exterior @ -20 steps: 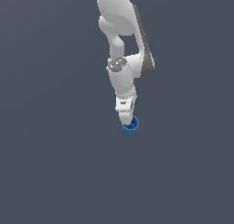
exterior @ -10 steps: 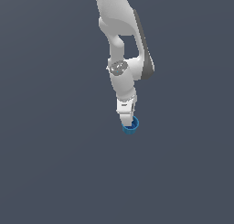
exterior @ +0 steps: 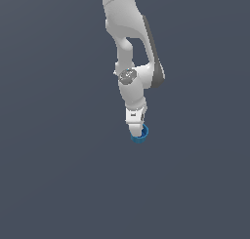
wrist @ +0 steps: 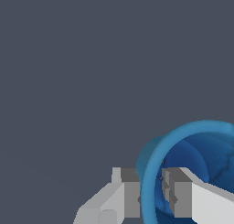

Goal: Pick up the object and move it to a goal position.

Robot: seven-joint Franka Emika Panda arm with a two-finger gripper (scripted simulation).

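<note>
The object [exterior: 141,135] is a small blue hollow cup, seen in the exterior view just below the white arm's tip. My gripper [exterior: 136,129] points down onto it. In the wrist view, the cup's rim [wrist: 183,129] fills the lower corner of the picture. One grey finger [wrist: 130,195] is outside the cup's wall and the other finger [wrist: 177,195] is inside the hollow. The inner finger is still clear of the wall, so the gripper [wrist: 151,198] is not yet shut on the cup's side. The cup's base is hidden.
A plain dark grey surface [exterior: 58,174] runs all around the cup in both views. The white arm [exterior: 132,52] comes down from the top of the exterior view.
The wrist and gripper have sunk slightly toward the cup over the last second. The cup has stayed in the same place.
</note>
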